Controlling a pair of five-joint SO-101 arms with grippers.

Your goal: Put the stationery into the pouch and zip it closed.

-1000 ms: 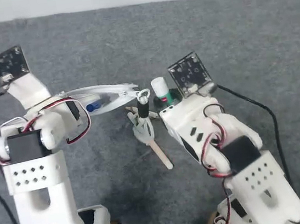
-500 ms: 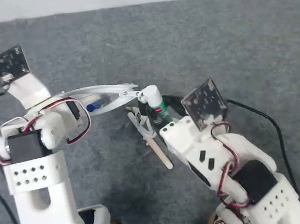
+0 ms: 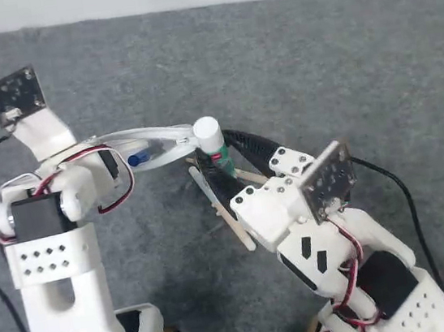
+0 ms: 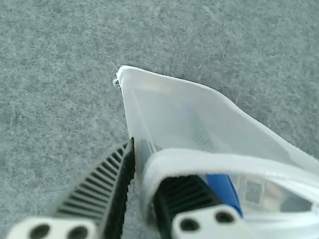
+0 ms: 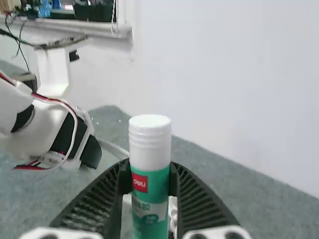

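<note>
the left hand [image 4: 145, 167] is pinched tight on the rim of the see-through pouch [image 4: 199, 124], with one black finger outside the wall and one inside. a blue thing [image 4: 222, 186] lies in the pouch, right by the inside finger. from above, the pouch [image 3: 161, 139] hangs from the left hand [image 3: 113, 162] and sticks out toward 3 o'clock.

the right hand [image 5: 149, 170] holds a glue stick [image 5: 149, 159], green with a white cap, snug between its two black fingers. from above, the glue stick [image 3: 211, 141] is at the 3 o'clock tip of the pouch, cap pointing to about 11 o'clock. i cannot tell if it touches the pouch. the right hand [image 3: 222, 164] grips it from the 5 o'clock side.

a wooden stick [image 3: 237, 228] and a clear pen [image 3: 201, 182] lie on the grey desk [image 3: 339, 60], at 6 o'clock from the glue stick, partly under the right hand.
</note>
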